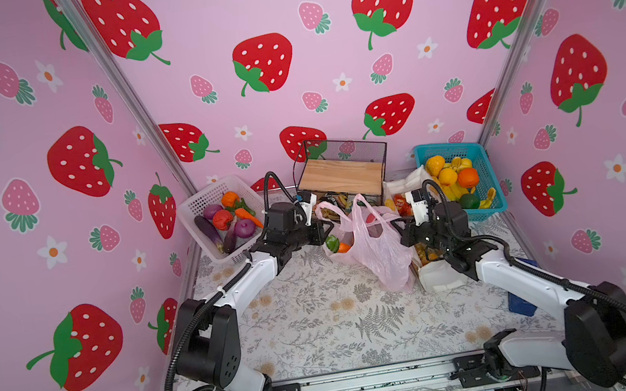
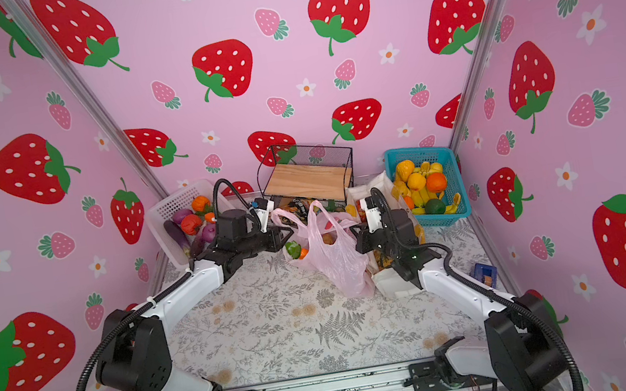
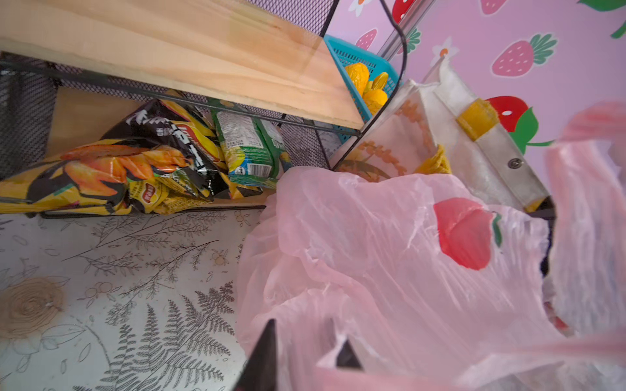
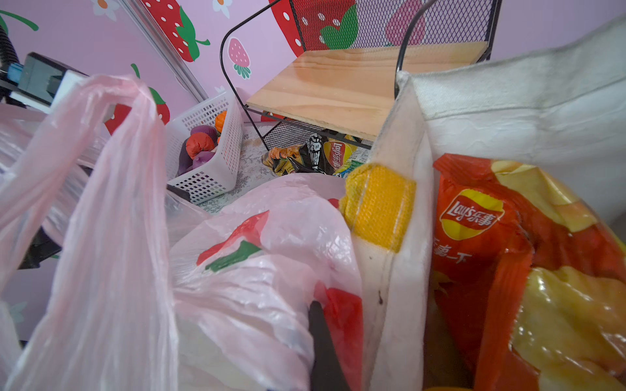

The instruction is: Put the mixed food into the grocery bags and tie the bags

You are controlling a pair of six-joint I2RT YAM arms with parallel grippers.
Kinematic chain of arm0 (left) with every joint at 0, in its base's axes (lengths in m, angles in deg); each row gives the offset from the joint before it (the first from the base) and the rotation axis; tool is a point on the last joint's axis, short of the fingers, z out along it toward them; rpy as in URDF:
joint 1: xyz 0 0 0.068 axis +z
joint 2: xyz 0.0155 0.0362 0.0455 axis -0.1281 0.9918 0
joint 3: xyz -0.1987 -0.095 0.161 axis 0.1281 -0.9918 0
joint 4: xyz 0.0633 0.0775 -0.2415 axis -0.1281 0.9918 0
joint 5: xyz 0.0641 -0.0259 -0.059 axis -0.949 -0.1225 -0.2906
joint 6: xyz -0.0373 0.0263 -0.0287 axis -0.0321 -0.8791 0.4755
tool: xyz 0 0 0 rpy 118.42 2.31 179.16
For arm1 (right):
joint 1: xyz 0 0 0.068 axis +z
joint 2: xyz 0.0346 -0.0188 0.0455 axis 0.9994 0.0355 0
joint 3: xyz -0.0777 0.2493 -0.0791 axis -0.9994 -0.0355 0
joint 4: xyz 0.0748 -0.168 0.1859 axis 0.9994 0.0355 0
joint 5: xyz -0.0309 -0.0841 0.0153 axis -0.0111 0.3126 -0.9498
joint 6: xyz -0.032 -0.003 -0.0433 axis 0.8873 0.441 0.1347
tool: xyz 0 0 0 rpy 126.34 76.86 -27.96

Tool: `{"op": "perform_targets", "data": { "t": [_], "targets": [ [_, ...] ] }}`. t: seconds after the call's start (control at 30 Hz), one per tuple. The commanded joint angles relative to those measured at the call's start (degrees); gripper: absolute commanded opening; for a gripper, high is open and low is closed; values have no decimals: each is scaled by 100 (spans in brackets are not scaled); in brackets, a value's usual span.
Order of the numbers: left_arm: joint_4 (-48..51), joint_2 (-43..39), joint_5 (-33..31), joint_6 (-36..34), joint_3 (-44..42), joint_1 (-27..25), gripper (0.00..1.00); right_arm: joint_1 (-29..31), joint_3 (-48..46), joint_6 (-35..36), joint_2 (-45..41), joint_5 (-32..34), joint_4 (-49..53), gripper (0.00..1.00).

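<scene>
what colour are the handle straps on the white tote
Yellow handle strap, with a woven texture; it shows best in the right wrist view.

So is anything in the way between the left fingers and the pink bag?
Nothing visible does. The left fingers sit right at the pink bag, with its thin film bunched around their tips.

You have bright, even, diffuse light in both top views, with only faint, soft shadows on the table (image 1: pixel 323 329). The wide lens bows the wall edges there. In the left wrist view the pink bag (image 3: pixel 372 254) nearest the lens smears out of focus. In the right wrist view the close chip packet (image 4: pixel 542 304) shows soft glare.
</scene>
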Motion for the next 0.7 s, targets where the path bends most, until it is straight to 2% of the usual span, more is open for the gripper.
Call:
{"op": "perform_targets", "data": {
  "t": [0.0,0.07,0.1,0.2,0.3,0.4,0.53,0.67],
  "targets": [
    [57,-37,293,-189,253,25,11,-2,38,16,1,30,-12,0],
    [196,-182,285,-102,246,22,7,-6,70,37,-36,91,43,0],
    [269,-304,304,9,227,5,0,-4,98,54,-67,128,94,0],
    [636,-766,313,608,263,-173,0,-4,233,107,-261,227,323,0],
    [1568,-1202,151,1208,600,-415,0,-7,408,202,-535,387,611,0],
    [2318,-1460,371,1737,903,-440,0,-4,580,308,-797,406,973,0],
    [3088,-1667,691,1667,1275,-423,0,-4,736,401,-1078,100,1348,0],
    [3527,-1512,685,1589,1561,-254,0,5,792,422,-1226,-112,1626,0]
  ]
}}
